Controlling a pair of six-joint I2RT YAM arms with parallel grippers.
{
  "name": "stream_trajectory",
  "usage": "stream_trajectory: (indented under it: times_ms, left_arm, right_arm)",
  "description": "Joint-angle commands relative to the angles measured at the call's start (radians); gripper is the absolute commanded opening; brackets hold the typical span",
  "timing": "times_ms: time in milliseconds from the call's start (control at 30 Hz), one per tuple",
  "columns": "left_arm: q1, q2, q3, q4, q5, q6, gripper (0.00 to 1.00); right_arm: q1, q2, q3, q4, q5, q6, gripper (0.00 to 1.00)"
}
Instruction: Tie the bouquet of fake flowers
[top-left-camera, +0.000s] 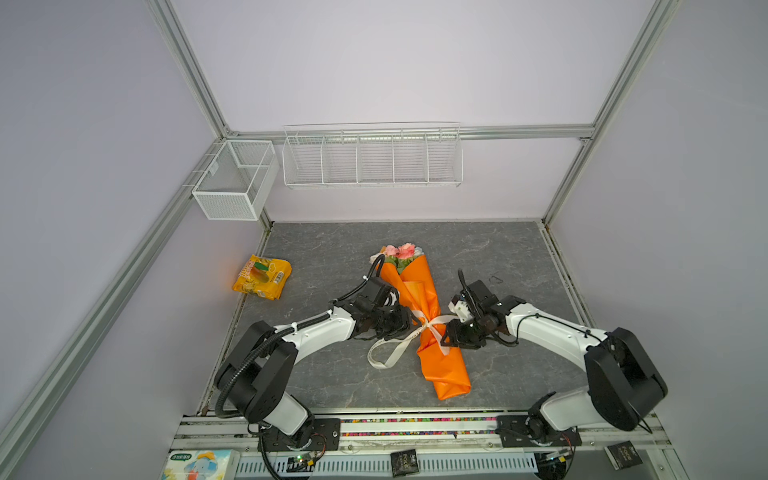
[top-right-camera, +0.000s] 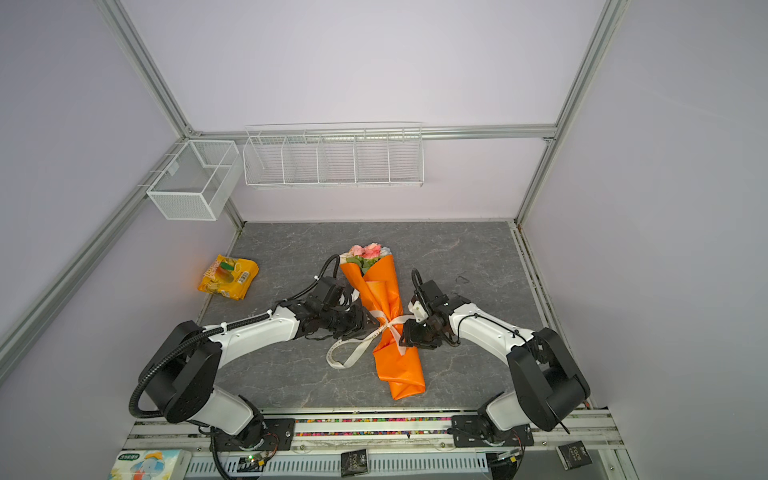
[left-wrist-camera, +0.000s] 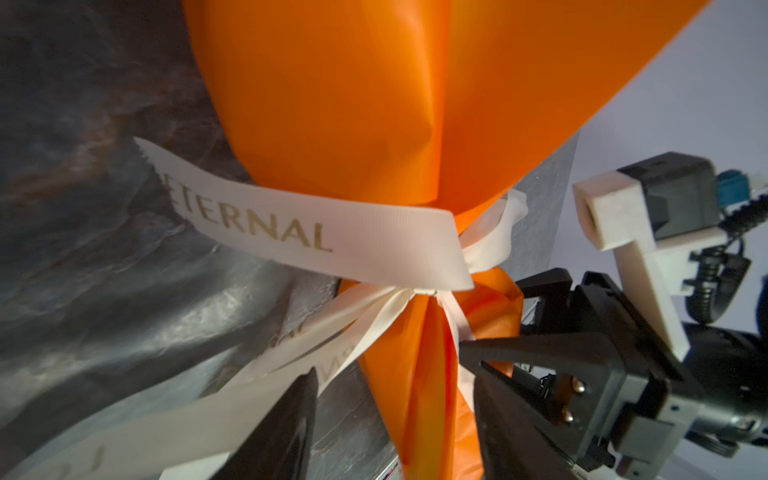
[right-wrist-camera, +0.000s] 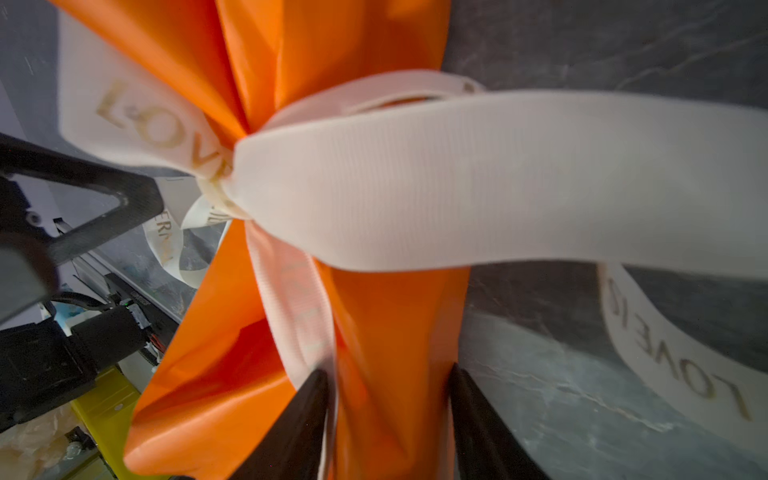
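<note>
I am hovering my left claw (top-left-camera: 411, 323) and right claw (top-left-camera: 445, 336) on either side of the bouquet (top-left-camera: 417, 291), which is lying across the middle of the table (top-left-camera: 519, 257) in its orange wrap (left-wrist-camera: 332, 104), blooms (top-left-camera: 401, 251) pointing toward the far edge. Both claws are standing partly open. The pinched waist of the wrap is showing between the jaws in each wrist view, but I am not seeing either pair clamping anything. The ribbon (top-left-camera: 388, 353) is circling that waist and meeting in a knot (top-left-camera: 428, 325) on top, with a long loop trailing onto the table on my left and a short tail reaching toward my right claw. I am judging the tie as nearly done, so what I am facing is snugging it. That means taking each tail close to the knot and pulling both outward, level and together, so the band is tightening without dragging the bouquet sideways or creasing the paper. On the walls, the mesh basket (top-left-camera: 232, 185) and the wire rack (top-left-camera: 372, 160) with its row of compartments are showing nothing inside. A snack bag (top-left-camera: 262, 277) is lying on the table, well apart from the bouquet.
</note>
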Motion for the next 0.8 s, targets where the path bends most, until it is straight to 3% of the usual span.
stream_trajectory:
  times_ms: [0, 267, 467, 633, 767]
  left_arm:
    - [-0.002, 0.079, 0.032, 0.086, 0.009, -0.050, 0.59]
    - [0.014, 0.210, 0.132, 0.068, -0.065, -0.015, 0.59]
    - [0.083, 0.267, 0.169, 0.128, -0.035, -0.010, 0.53]
    - [0.129, 0.228, 0.182, 0.072, -0.050, 0.035, 0.52]
    - [0.129, 0.188, 0.169, 0.041, -0.041, 0.058, 0.55]
  right_arm:
    - [0.021, -0.009, -0.070, 0.197, -0.018, 0.197, 0.48]
    - [0.070, 0.055, -0.156, 0.500, 0.028, 0.433, 0.45]
    - [0.077, 0.148, -0.144, 0.609, 0.074, 0.492, 0.43]
    - [0.056, 0.177, -0.041, 0.452, 0.166, 0.356, 0.43]
    - [0.025, 0.233, 0.079, 0.271, 0.153, 0.184, 0.41]
